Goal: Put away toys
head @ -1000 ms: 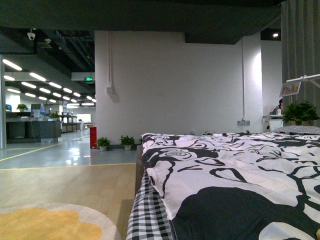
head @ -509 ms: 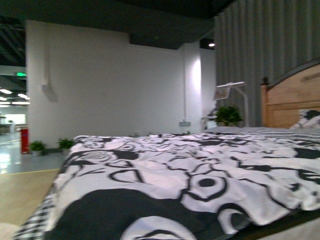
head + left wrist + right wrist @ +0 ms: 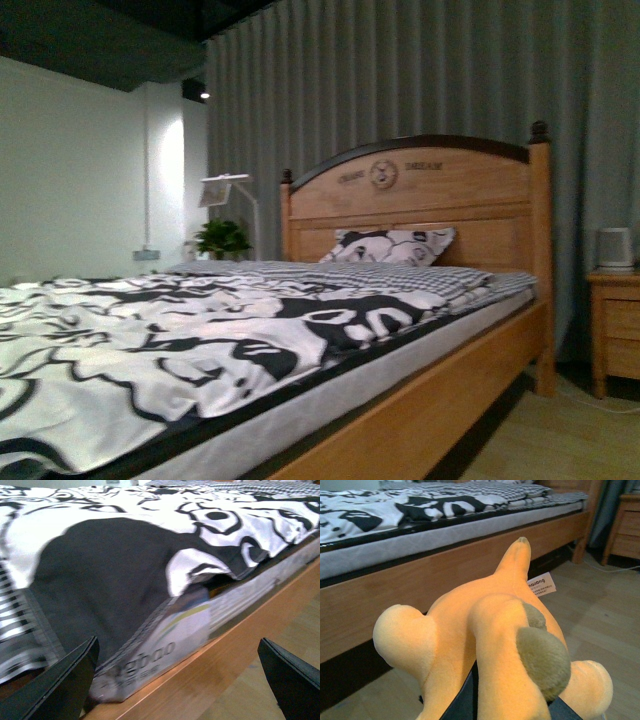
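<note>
Grey curtain (image 3: 400, 70) and wooden bed (image 3: 440, 190) lettered "DREAM" fill the front view; only the right wrist view shows the plush animal (image 3: 470, 630), seemingly clamped by the right gripper (image 3: 505, 705) beside the bed (tag roughly "nawong"); left gripper (image 3: 177, 642) gapes wide by the mattress (image 3: 240, 595).

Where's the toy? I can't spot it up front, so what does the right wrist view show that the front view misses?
Only the right wrist view shows the orange plush toy and its white tag, close above the wood floor. Only the front view shows the lamp, the plant and the headboard's round emblem. Both show the bed's wooden side rail, the black-and-white quilt and the nightstand.
</note>
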`<action>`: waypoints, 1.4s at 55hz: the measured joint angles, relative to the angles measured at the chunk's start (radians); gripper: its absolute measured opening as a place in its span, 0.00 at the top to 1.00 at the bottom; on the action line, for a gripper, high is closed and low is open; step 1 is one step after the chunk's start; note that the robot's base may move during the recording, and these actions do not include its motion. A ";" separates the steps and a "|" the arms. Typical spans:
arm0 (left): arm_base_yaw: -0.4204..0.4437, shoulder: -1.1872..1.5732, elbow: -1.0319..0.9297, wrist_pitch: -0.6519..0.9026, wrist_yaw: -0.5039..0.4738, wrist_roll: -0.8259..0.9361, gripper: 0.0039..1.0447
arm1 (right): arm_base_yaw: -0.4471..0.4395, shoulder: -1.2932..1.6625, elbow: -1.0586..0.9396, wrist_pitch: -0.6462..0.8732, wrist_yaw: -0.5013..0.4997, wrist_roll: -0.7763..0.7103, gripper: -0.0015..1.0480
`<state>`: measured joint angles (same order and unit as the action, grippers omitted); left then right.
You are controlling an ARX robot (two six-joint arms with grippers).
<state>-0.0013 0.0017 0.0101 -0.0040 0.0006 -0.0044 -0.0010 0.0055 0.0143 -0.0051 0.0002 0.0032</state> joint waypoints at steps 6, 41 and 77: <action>0.000 0.000 0.000 0.000 0.000 0.000 0.06 | 0.000 0.000 0.000 0.000 0.000 0.000 0.93; 0.000 0.000 0.000 0.000 -0.002 0.000 0.06 | 0.000 0.000 0.000 0.000 0.000 0.000 0.93; -0.002 0.000 0.000 0.000 -0.001 0.001 0.06 | 0.000 -0.001 0.000 0.000 -0.003 0.000 0.93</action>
<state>-0.0029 0.0017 0.0101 -0.0040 -0.0002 -0.0036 -0.0010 0.0048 0.0143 -0.0051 -0.0032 0.0029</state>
